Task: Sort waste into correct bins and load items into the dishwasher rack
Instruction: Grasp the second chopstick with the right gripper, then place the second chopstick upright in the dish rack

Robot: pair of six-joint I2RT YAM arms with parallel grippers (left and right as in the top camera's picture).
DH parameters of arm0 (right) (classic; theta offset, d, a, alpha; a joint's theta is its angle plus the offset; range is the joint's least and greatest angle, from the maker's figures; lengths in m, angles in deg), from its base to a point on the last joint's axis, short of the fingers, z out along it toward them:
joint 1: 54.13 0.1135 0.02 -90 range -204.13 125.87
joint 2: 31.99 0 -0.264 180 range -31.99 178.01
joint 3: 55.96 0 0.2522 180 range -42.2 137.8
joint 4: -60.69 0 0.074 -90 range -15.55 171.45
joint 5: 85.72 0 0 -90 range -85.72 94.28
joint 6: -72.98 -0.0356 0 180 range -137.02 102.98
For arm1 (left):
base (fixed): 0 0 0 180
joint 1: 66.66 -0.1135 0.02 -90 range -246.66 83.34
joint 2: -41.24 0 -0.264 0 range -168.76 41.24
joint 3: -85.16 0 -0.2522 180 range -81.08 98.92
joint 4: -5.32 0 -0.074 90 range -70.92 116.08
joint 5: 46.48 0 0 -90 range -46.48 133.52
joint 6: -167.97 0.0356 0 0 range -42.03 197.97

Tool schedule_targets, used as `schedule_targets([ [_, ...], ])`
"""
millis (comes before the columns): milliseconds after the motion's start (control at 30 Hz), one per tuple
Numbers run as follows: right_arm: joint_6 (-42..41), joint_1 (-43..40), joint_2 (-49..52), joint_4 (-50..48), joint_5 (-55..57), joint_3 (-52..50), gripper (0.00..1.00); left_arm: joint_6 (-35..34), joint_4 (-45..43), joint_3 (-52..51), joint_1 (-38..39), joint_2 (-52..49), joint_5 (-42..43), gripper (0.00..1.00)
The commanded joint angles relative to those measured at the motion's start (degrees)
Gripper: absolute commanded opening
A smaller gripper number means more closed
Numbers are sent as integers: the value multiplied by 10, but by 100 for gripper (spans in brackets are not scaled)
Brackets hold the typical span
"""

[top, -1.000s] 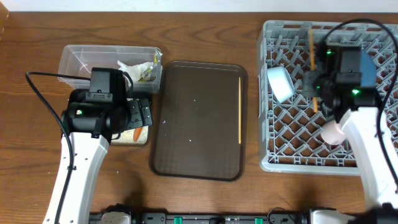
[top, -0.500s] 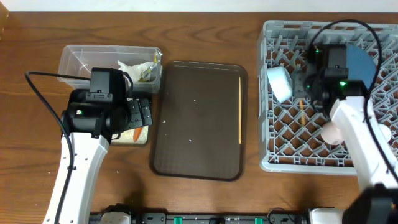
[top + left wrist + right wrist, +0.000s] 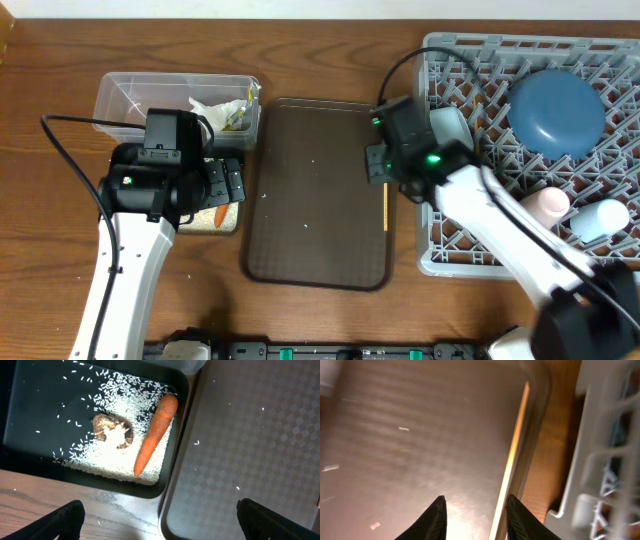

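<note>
Overhead, the brown serving tray lies mid-frame on the wooden worktop, with the grey dishwasher rack filling the right side. A thin wooden chopstick lies along the tray's right edge, just inside the rim. My right end effector hangs over it. In the right wrist view the two dark fingers are parted at the bottom of the frame and hold nothing. The chopstick runs up between them, closer to the right-hand finger. That view is blurred, so I cannot tell how high above the tray the fingers are. The rack holds a dark blue bowl at upper right, and a pink cup and a light-blue cup lower down. At the left of the frame my left end effector is spread wide and empty above the black tray. That tray contains the carrot, a brown food scrap and white rice. I judge the step in hand to be picking up the chopstick for the rack. Next I would centre the fingers across the stick, lower until they straddle it, then close gently, since a thin stick lying flat can slip away.
</note>
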Motion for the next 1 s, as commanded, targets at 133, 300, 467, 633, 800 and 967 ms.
schedule_targets([
  [133, -95, 5, 115, -49, 63, -5, 31, 5, 1, 5, -2, 4, -7, 98],
  [300, -96, 3, 143, -66, 63, -5, 31, 5, 1, 5, -2, 4, -7, 98],
  [467, -106, -3, 170, -62, 63, -5, 31, 5, 1, 5, -2, 4, -7, 98],
  [633, -106, -5, 193, -60, 59, -5, 30, 5, 1, 5, -2, 4, -7, 98],
  [800, -99, -3, 194, -61, 51, -5, 1, 5, 1, 5, -2, 4, -7, 98],
  [967, -34, 0, 167, -63, -7, 4, 1, 5, 1, 5, -2, 4, -7, 98],
])
